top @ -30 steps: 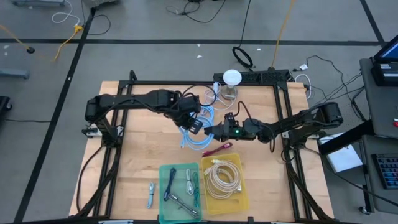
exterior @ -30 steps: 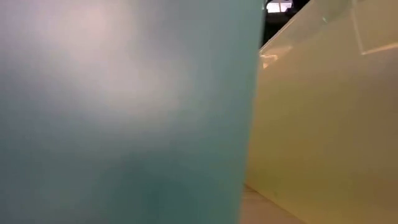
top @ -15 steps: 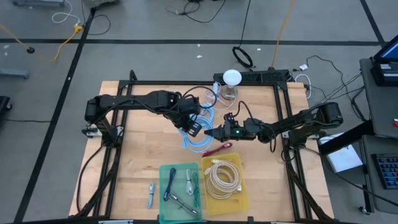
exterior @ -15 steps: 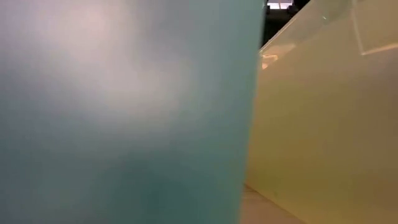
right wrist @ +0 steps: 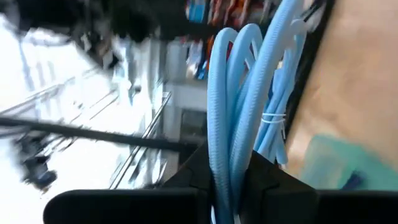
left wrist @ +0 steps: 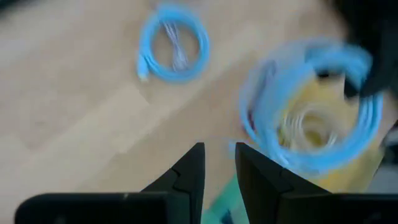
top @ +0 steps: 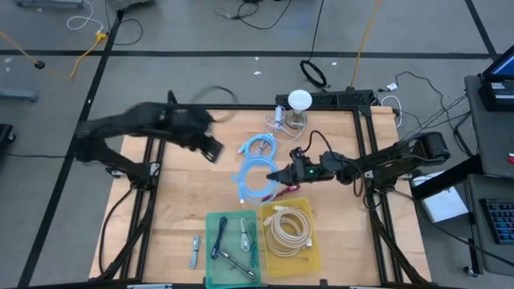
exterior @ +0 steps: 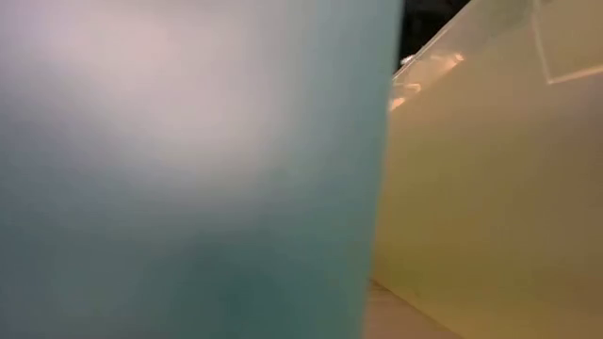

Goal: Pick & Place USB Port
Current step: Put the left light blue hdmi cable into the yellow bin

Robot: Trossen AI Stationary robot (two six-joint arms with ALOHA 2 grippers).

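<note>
Your right claw [top: 279,173] is clamped on the big blue coil [top: 255,178], which you see near the bench's [top: 177,209] middle, just above the yellow bin [top: 309,250]; in the right wrist view its light-blue strands [right wrist: 239,99], bound by a thin tie, run up between the fingers. A smaller blue coil [top: 258,147] lies apart, closer to the far edge near the white lamp [top: 299,100]. Your left claw [top: 213,152] sits over bare wood on the left, fingers slightly apart and holding nothing, with open room around it. The green bin [top: 212,257] touches the yellow one at the near edge. The bench is pale wood; the floor beyond carries loose cables.
</note>
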